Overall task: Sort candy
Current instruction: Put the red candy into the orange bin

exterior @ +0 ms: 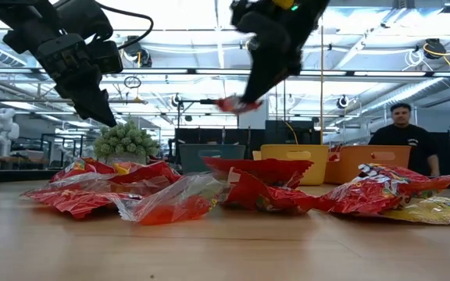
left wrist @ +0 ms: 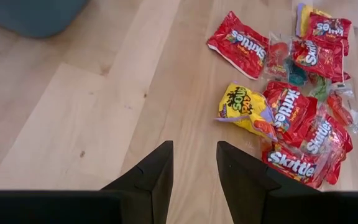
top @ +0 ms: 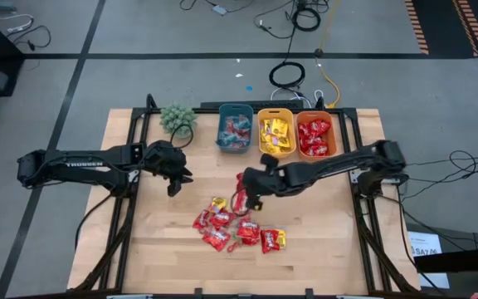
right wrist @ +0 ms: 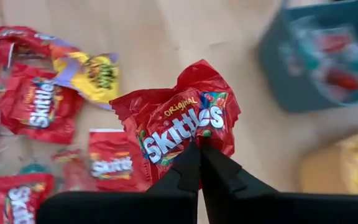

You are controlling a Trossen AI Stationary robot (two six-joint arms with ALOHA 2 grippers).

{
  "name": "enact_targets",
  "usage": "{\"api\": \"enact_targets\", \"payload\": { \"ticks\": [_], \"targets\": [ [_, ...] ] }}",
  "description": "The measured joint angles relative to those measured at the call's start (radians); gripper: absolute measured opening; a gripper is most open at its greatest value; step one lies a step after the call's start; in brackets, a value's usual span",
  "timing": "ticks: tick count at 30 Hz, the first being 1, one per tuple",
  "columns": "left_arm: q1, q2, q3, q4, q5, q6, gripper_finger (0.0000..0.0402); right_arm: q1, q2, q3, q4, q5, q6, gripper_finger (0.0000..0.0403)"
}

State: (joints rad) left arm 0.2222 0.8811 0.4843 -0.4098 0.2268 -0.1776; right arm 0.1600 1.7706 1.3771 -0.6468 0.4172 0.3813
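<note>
Right wrist view | red Skittles packet (right wrist: 182,124) pinched in right hand (right wrist: 199,151)

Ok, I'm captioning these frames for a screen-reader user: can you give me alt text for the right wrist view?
The right gripper is shut on a red Skittles packet, held above a wooden table. Below lie more red packets and a yellow packet, with a teal bin and a yellow bin to one side.
</note>
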Motion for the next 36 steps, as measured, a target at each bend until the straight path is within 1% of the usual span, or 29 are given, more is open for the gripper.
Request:
{"api": "enact_targets", "payload": {
  "ticks": [5, 11, 13, 15, 17, 20, 24, 28, 30, 32, 34, 36],
  "targets": [
    [0.0, 0.0, 0.0, 0.0, 0.0, 0.0, 0.0132, -0.006, -0.172, -0.132, 0.014, 0.092, 0.036, 0.0],
    [0.0, 0.0, 0.0, 0.004, 0.0, 0.0, 0.0132, -0.048, -0.376, -0.317, 0.122, 0.231, 0.076, 0.0],
    [0.0, 0.0, 0.0, 0.011, 0.0, 0.0, 0.0132, -0.081, -0.433, -0.371, 0.149, 0.29, 0.149, 0.0],
    [0.0, 0.0, 0.0, 0.014, 0.0, 0.0, 0.0132, -0.128, -0.48, -0.418, 0.147, 0.345, 0.257, 0.0],
    [0.0, 0.0, 0.0, 0.014, 0.0, 0.0, 0.0132, -0.18, -0.518, -0.459, 0.139, 0.372, 0.344, 0.0],
    [0.0, 0.0, 0.0, 0.014, 0.0, 0.0, 0.0132, -0.261, -0.555, -0.503, 0.141, 0.376, 0.401, 0.0],
    [0.0, 0.0, 0.0, 0.014, -0.001, 0.0, 0.0132, -0.354, -0.568, -0.515, 0.13, 0.376, 0.392, 0.0],
    [0.0, 0.0, 0.0, 0.013, -0.03, -0.004, 0.0132, -0.427, -0.568, -0.515, 0.08, 0.368, 0.394, 0.0],
    [0.0, 0.0, 0.0, 0.013, -0.045, -0.022, 0.0132, -0.456, -0.568, -0.515, 0.027, 0.356, 0.408, 0.0],
    [0.0, 0.0, 0.0, 0.013, -0.056, -0.026, 0.0132, -0.486, -0.568, -0.515, -0.055, 0.313, 0.445, 0.0003],
    [0.0, 0.0, 0.0, 0.013, -0.057, -0.026, 0.0132, -0.514, -0.568, -0.515, -0.169, 0.272, 0.513, 0.0008],
    [0.0, 0.0, 0.0, 0.012, -0.057, -0.026, 0.0132, -0.535, -0.568, -0.515, -0.283, 0.263, 0.591, 0.0015]
  ]
}}
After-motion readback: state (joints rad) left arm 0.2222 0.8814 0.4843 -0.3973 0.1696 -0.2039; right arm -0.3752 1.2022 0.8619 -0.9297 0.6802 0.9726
